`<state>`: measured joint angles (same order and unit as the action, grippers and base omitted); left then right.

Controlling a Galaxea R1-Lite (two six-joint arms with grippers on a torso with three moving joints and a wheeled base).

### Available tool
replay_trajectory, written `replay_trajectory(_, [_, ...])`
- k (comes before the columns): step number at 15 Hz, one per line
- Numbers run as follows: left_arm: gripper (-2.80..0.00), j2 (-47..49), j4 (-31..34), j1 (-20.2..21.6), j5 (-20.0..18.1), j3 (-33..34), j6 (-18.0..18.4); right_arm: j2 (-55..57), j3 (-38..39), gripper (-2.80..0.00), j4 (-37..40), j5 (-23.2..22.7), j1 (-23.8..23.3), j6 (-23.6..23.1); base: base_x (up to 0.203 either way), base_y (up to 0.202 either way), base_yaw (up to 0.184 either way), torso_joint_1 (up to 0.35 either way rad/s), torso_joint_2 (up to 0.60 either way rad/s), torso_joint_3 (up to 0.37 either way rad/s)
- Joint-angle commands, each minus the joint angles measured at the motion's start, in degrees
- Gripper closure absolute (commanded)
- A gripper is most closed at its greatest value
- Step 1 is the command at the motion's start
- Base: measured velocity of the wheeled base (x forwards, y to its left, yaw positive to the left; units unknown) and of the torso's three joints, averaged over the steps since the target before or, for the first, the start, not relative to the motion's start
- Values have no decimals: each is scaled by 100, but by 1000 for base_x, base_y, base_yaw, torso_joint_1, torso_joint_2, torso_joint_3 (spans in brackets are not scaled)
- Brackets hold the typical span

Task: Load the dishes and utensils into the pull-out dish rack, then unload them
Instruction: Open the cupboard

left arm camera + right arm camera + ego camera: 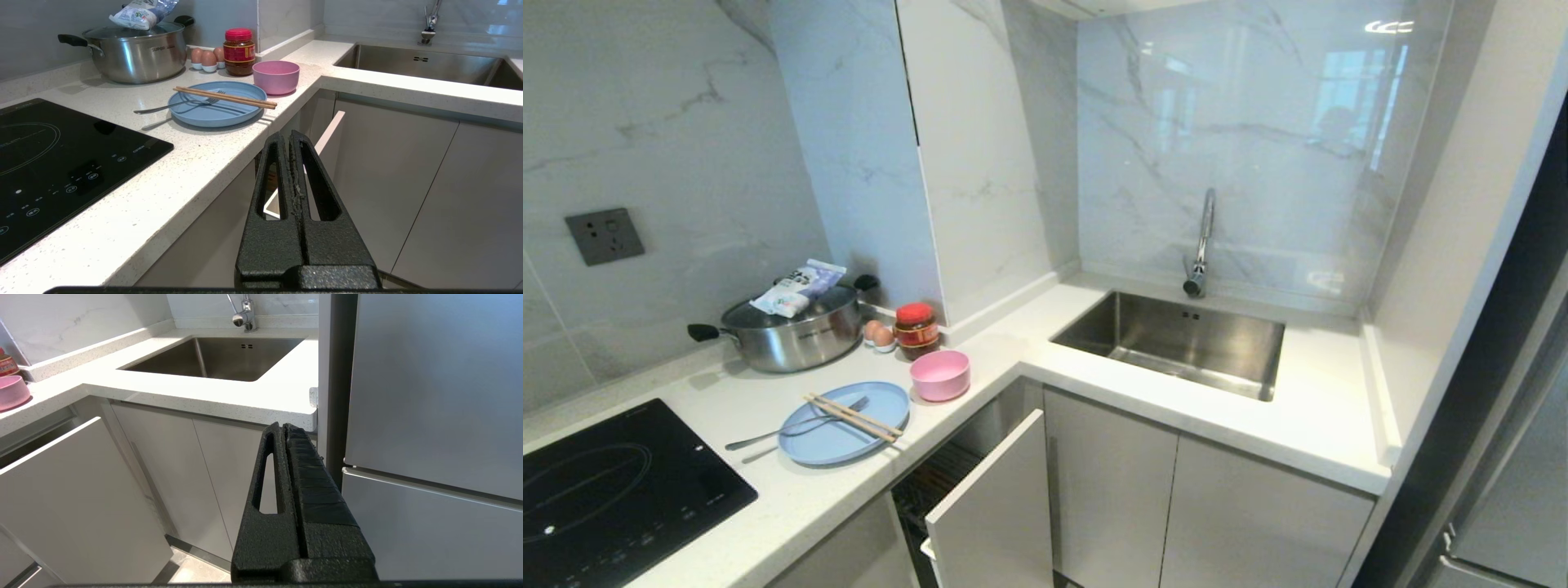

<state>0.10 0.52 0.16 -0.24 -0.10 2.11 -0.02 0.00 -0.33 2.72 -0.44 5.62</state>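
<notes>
Plate [843, 425]: light blue, on the counter above the part-open rack [988, 506]; probably light plastic, stiff; grip its rim.
Chopsticks [854, 417]: wooden, across the plate; thin, likely to roll, so pinch both mid-length.
Fork [796, 428]: slim metal, tines on the plate; slippery.
Bowl [940, 375]: pink, just beside the plate; take by the wall.
Writing: lettering on the pot [135, 53] and jar [239, 52], too small to read.
Left gripper [291, 141]: fingers pressed together, empty, above counter height.
Right gripper [284, 430]: fingers together, empty, facing the cabinets.
</notes>
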Motion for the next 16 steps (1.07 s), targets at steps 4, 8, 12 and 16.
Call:
replay_trajectory(4, [0, 4, 0, 2, -2, 1, 0, -24, 0, 0, -2, 1, 0, 1, 0, 0, 0, 0, 0, 0])
replay_trajectory(8, [0, 1, 0, 2, -2, 1, 0, -24, 0, 0, -2, 1, 0, 1, 0, 0, 0, 0, 0, 0])
replay_trajectory(12, [0, -1, 0, 2, -2, 1, 0, -24, 0, 0, -2, 1, 0, 1, 0, 0, 0, 0, 0, 0])
replay_trajectory(16, [0, 4, 0, 2, -2, 1, 0, -24, 0, 0, -2, 1, 0, 1, 0, 0, 0, 0, 0, 0])
